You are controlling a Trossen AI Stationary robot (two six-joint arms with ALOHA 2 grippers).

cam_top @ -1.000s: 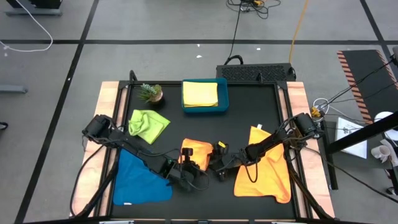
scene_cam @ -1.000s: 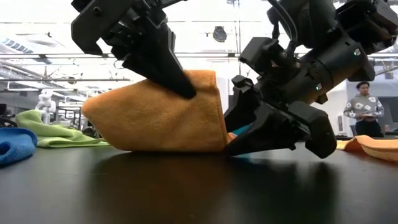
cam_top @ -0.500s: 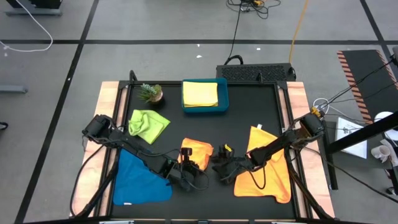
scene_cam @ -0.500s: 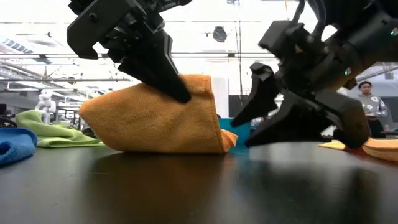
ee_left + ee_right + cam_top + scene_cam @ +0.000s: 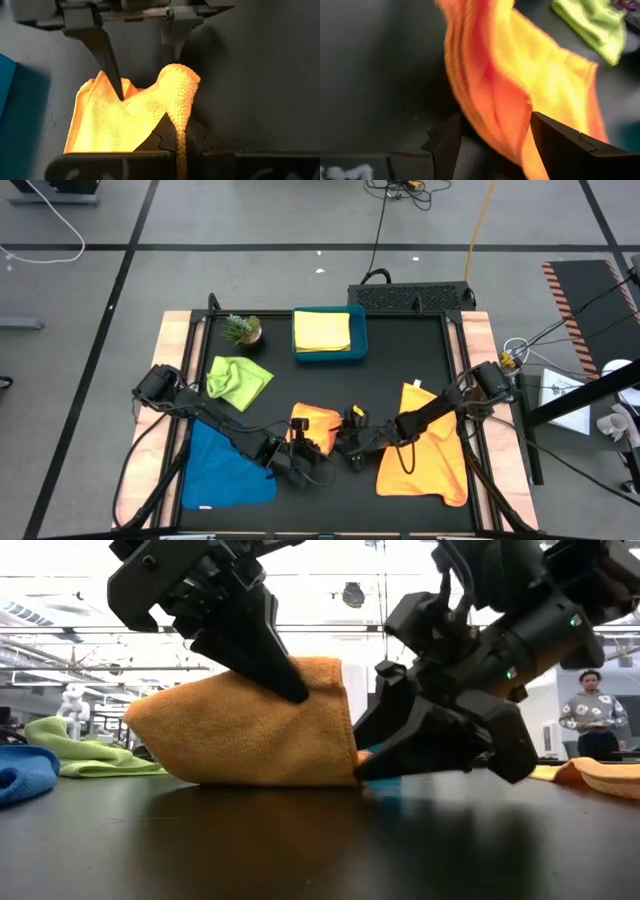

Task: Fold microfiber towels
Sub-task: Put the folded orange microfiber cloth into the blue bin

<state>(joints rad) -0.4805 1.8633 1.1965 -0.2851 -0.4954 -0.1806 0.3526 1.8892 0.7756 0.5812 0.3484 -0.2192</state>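
An orange microfiber towel [image 5: 240, 730] lies folded in the middle of the table near its front edge, its lower part on the black mat and its top raised. My left gripper [image 5: 297, 692] is shut on that raised top. My right gripper [image 5: 366, 758] is open at the towel's right edge, and in the right wrist view the cloth [image 5: 495, 110] runs between its two fingers. A second orange towel [image 5: 425, 460] lies spread under my right arm. A blue towel [image 5: 230, 465] and a lime green one [image 5: 238, 380] lie at the left. My left gripper pinches a raised fold of the orange towel [image 5: 178, 127] between its two fingers, slanting down from the table's near left. The fold stands up in the hold, and the rest of the towel [image 5: 230, 768] rests on the mat. My right gripper has its open fingers on either side of the towel's right edge [image 5: 356, 745]; I cannot tell whether they touch it.
A teal tray [image 5: 358, 345] holding a folded yellow towel [image 5: 322, 330] stands at the far middle, with a small potted plant [image 5: 243, 330] to its left. A person [image 5: 588, 715] stands in the room beyond the table.
My right gripper drew back from the orange towel toward the table's right edge, then came back to the towel's right edge, open throughout. The towel has kept its shape in my left gripper's hold.
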